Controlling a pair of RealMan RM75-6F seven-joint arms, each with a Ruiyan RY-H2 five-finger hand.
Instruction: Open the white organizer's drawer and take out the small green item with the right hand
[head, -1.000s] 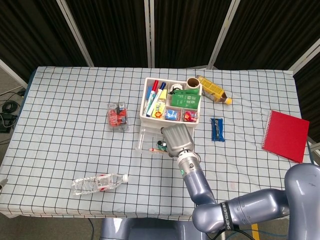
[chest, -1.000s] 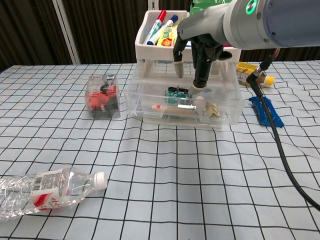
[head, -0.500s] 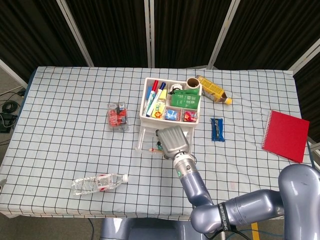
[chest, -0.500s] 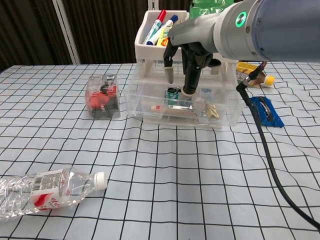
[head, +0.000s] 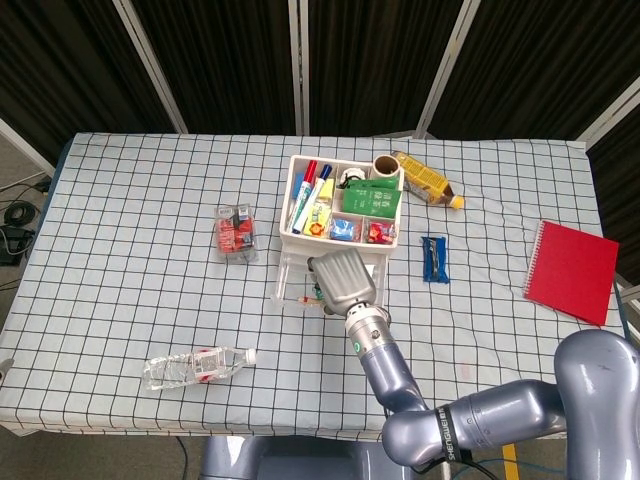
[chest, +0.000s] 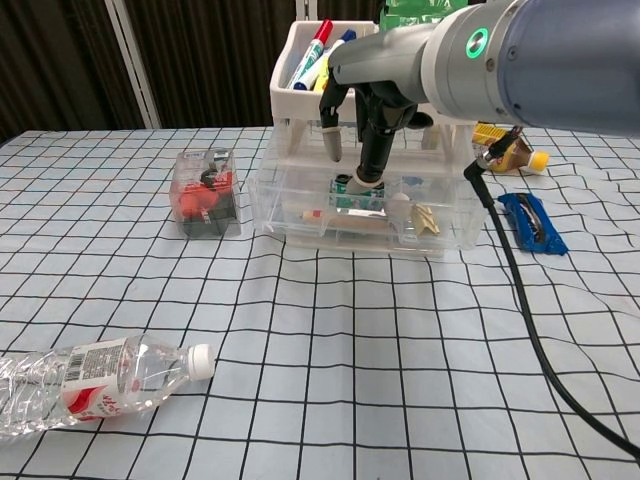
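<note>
The white organizer (head: 340, 205) (chest: 300, 95) stands mid-table, and its clear drawer (head: 289, 283) (chest: 320, 230) is pulled out toward me. In the chest view the small green item (chest: 345, 186) lies in the drawer's middle, next to a wooden stick and a pale folded piece. My right hand (head: 341, 280) (chest: 367, 120) reaches down into the drawer with its fingers apart. One fingertip (chest: 361, 177) hovers above the green item, while another finger (chest: 329, 145) hangs free to the left. From the head view the hand partly hides the green item. My left hand is in neither view.
A clear box with a red thing (head: 233, 229) (chest: 205, 193) sits left of the drawer. A water bottle (head: 195, 367) (chest: 95, 380) lies at the front left. A blue snack bar (head: 433, 258) (chest: 527, 222), a yellow bottle (head: 426, 180) and a red notebook (head: 572, 270) are to the right.
My right hand has moved left along the open drawer, from its right part to just over the green item, and the fingertips have stayed at the same height.
</note>
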